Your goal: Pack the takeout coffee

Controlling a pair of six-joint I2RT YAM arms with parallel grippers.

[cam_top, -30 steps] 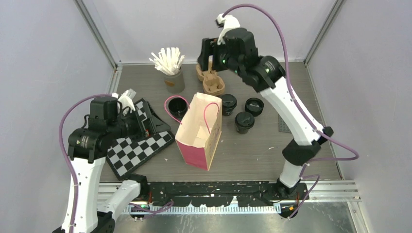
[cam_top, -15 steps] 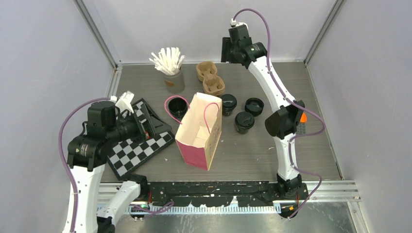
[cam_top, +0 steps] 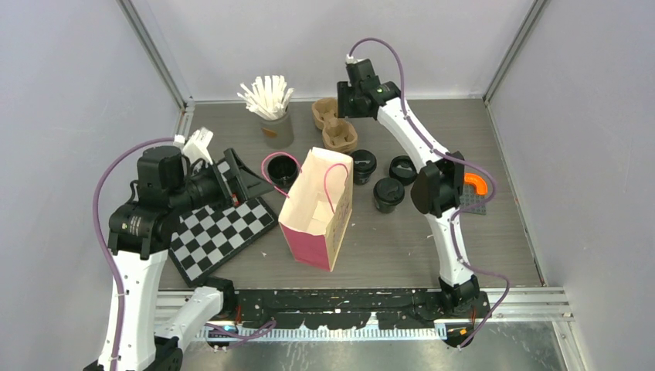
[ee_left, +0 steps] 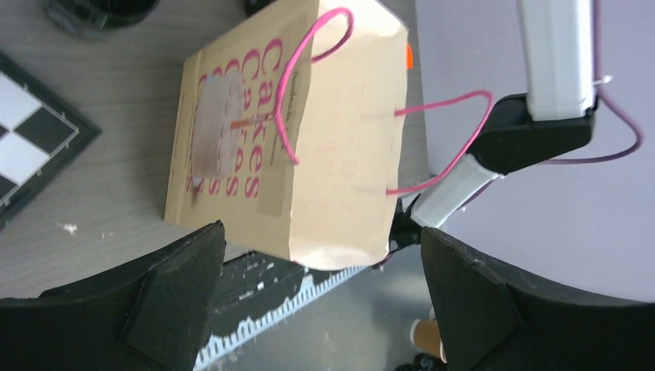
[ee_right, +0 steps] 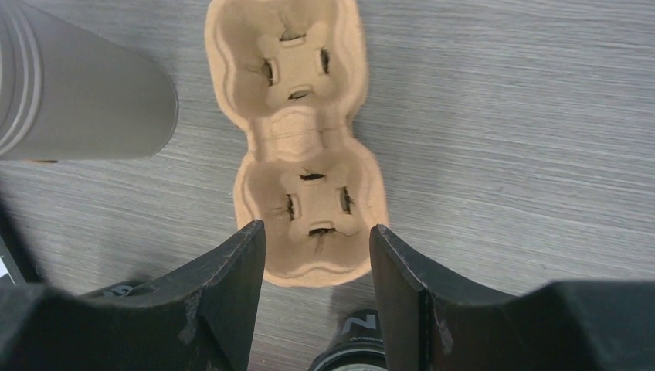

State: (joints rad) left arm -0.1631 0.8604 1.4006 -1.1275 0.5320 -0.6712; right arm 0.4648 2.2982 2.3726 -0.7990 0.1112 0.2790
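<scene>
With the right gripper (ee_right: 317, 236) half-spread above the carrier (ee_right: 297, 139) by the tabletop's (cam_top: 494, 255) far edge, I would lower squarely and pinch one cell wall, while the cups (cam_top: 388, 193) sit mid-tabletop beside the bag (cam_top: 317, 209) and the left gripper (ee_left: 320, 232) gapes wide.

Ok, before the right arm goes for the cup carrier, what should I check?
1. Right gripper centred over cup carrier: ok, jaws straddle its near pocket.
2. Jaws touching the carrier: no.
3. Carrier pockets empty: ok.
4. Paper bag upright, mouth open: ok.
5. Left gripper open and empty: ok.
6. Lids all on: not ok, the black cup left of the bag is open.
</scene>
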